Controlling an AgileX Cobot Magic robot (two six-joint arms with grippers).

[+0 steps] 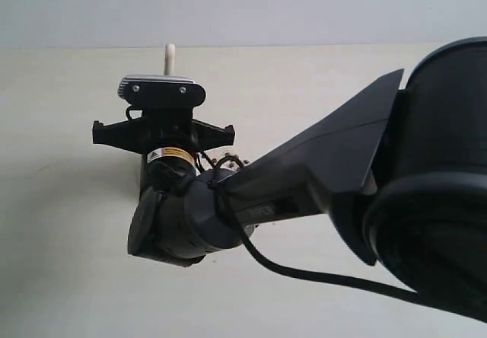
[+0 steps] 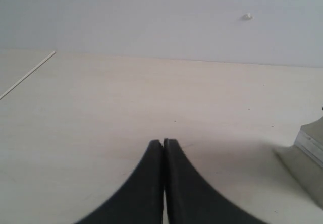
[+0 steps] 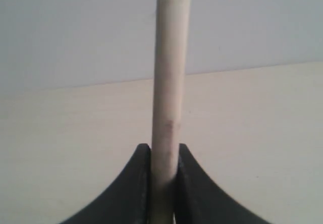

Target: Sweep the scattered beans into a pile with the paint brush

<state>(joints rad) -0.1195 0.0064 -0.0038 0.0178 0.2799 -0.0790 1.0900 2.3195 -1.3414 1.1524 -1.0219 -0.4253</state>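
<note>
My right gripper (image 3: 165, 151) is shut on the light wooden handle of the paint brush (image 3: 170, 57), which runs straight out between the black fingers. In the exterior view only the handle's tip (image 1: 169, 56) pokes up behind the right wrist camera housing (image 1: 161, 90). The bristles and ferrule are hidden there. My left gripper (image 2: 163, 142) is shut with nothing between its fingers, well above the bare pale table (image 2: 126, 103). A few brown beans show beside the right wrist in the exterior view.
The right arm (image 1: 319, 170) reaches across the exterior view and blocks much of the table. A pale grey object (image 2: 309, 158) sits at the edge of the left wrist view. A grey wall (image 1: 304, 7) backs the table.
</note>
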